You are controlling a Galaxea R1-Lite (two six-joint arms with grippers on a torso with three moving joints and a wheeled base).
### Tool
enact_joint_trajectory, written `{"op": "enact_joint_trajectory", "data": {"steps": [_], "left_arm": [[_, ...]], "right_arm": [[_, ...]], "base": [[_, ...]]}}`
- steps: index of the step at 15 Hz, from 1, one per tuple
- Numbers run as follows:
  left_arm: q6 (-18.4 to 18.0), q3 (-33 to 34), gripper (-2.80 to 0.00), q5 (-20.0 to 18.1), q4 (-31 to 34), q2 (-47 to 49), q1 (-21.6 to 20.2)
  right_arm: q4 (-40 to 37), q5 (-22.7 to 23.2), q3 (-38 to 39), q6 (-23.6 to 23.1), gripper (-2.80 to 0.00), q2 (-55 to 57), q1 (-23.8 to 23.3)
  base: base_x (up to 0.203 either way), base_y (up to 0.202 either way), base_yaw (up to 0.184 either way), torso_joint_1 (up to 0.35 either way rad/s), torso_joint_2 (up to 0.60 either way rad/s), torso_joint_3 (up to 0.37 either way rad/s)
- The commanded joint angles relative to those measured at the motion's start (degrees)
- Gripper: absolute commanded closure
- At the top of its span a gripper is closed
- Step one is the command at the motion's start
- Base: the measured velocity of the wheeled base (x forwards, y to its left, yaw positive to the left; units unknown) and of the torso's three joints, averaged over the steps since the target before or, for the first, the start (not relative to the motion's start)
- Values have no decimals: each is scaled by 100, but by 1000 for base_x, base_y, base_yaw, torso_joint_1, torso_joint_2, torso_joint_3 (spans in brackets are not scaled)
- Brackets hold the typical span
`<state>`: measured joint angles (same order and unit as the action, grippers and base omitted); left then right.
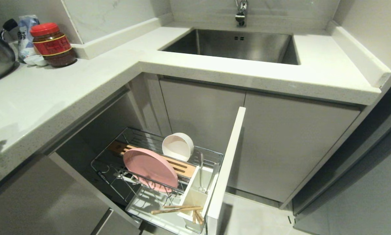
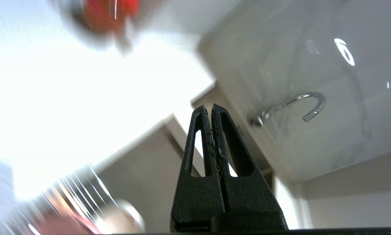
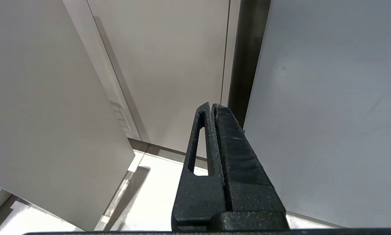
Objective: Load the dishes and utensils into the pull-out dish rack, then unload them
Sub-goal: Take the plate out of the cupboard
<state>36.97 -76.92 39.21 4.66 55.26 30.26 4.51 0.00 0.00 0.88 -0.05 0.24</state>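
Below the closed, empty left tool, the blurred pull-out dish rack

Each wrist view shows a matte black left gripper and right gripper, each with 2 tapering jaws of grainy, rough-textured plastic. Long slots cut through the jaws. Pale specks, perhaps dust, cling along the left pair's inner seam. A dark housing edges each view's base.
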Motion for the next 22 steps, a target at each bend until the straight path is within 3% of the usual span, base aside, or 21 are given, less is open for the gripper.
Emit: {"op": "enact_joint_trajectory", "data": {"steps": [1,4,7,11,14,16,18,22], "left_arm": [[-1242,-39,0,-817,19,-872,-970],[-2623,232,0,-1658,32,-1763,-1914],[-3504,1023,0,-2263,259,-2738,-2320],[-3874,2332,0,-3243,1641,-4272,-2806],[-4065,3577,0,-3653,1893,-5250,-2994],[-4010,4471,0,-3712,1588,-5442,-3031],[-3856,5463,0,-3708,699,-5495,-3044],[-3928,7575,0,-3721,-1382,-5518,-3051]], "right_arm": [[6,0,149,0,0,4,2],[6,0,149,0,0,5,2],[6,0,149,0,0,5,2],[6,0,151,0,0,5,2],[6,0,149,0,0,5,2],[6,0,149,0,0,5,2],[6,0,149,0,0,-3,2],[6,0,149,0,0,5,2]], "base": [[0,0,0,0,0,0],[0,0,0,0,0,0],[0,0,0,0,0,0],[0,0,0,0,0,0],[0,0,0,0,0,0],[0,0,0,0,0,0],[0,0,0,0,0,0],[0,0,0,0,0,0]]}}
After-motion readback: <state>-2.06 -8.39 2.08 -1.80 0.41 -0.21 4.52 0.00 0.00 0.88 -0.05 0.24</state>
